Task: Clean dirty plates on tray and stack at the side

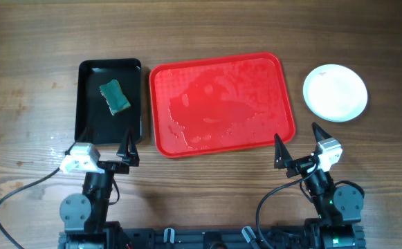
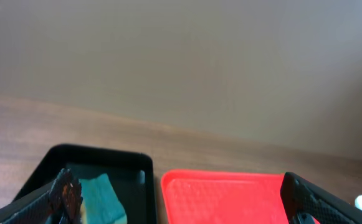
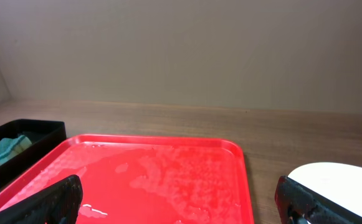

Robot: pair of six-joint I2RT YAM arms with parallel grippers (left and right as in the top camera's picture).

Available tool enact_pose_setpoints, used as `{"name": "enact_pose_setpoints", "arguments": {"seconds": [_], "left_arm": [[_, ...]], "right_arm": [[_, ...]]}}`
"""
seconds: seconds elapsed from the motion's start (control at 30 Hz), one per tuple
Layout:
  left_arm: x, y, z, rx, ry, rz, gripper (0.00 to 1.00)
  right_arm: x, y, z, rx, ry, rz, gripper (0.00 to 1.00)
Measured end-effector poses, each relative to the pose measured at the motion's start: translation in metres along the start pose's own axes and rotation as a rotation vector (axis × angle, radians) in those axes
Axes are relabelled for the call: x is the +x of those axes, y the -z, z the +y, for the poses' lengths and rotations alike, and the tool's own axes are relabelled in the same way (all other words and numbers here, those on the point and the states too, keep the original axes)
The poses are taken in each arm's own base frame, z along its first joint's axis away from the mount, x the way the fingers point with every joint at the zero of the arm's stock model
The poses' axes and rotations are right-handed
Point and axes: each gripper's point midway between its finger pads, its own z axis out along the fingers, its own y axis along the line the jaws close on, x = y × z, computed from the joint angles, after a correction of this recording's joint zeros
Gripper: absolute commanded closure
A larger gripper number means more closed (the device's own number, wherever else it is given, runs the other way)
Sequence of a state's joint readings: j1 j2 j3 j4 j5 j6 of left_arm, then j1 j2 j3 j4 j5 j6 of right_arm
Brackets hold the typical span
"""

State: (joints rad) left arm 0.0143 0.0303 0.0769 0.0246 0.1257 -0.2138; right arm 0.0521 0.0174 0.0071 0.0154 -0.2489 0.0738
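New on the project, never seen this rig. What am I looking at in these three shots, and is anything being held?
Two robot arms sit at the near edge of a wooden table. The overhead picture looks straight down. The other two come from a camera on each wrist, looking out between that arm's own fingers. The left gripper and right gripper are both open and hold nothing. On the table are a black tray with a green sponge in it and a wet red tray with nothing on it. To the right of the red tray is a white plate. Whether more plates lie under it I cannot tell.
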Motion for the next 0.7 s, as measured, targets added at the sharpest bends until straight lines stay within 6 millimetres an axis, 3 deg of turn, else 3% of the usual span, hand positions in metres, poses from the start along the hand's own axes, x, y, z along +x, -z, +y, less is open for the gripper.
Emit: {"name": "enact_pose_setpoints", "arguments": {"seconds": [0.17,0.33,0.7], "left_arm": [[0.006,-0.001,0.002,0.005,-0.006,-0.016,0.00],[0.048,0.000,0.014,-0.037,0.009,0.130,0.00],[0.048,0.000,0.014,-0.038,0.009,0.131,0.00]], "right_arm": [[0.000,0.000,0.000,0.000,0.000,0.000,0.00],[0.000,0.000,0.000,0.000,0.000,0.000,0.00],[0.000,0.000,0.000,0.000,0.000,0.000,0.00]]}}
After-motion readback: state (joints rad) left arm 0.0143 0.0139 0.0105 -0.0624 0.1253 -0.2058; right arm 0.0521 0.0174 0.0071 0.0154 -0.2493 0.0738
